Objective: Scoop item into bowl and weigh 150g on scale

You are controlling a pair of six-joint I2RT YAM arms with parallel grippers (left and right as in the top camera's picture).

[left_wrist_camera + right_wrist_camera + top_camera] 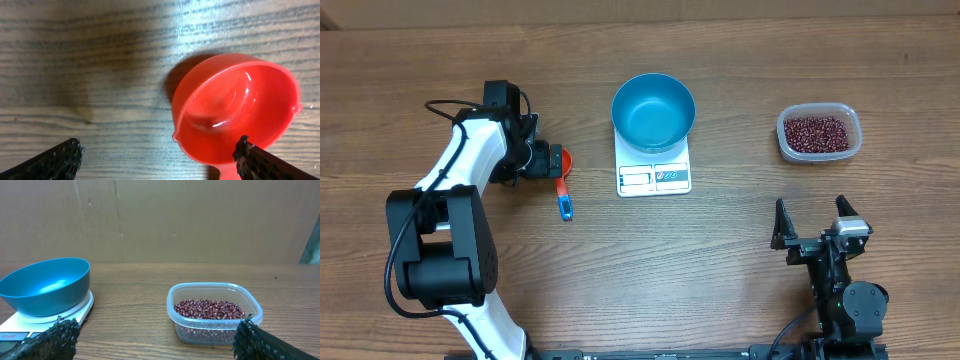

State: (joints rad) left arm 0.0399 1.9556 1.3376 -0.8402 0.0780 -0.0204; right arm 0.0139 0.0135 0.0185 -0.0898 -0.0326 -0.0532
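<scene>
Step in hand, as judged: picking up the scoop (pixel 235 105), with no bean moved yet. Left fingers (pixel 55 162) spread wide and holding nothing, low over the desk (pixel 75 60). Red-orange cup of the scoop just ahead of the tip on the right of the wrist view, mostly off to that side, not centred between the tips. Next move probably calls for bringing the handle between both tips, then closing firmly.

Smooth glossy plastic, round cup with small lips on the rim, slim handle ending in blue; likely slippery in a loose grip.

Right fingers (pixel 50 342) also wide apart and empty. Beans (pixel 210 309), tiny and dark red-brown, heaped loosely in a clear soft-cornered tub (pixel 172 300), ahead and toward the right tip. Deep round blue bowl (pixel 45 287), empty, resting on the flat white scale (pixel 85 311), ahead toward the left tip. Matte wood-grain desk.
</scene>
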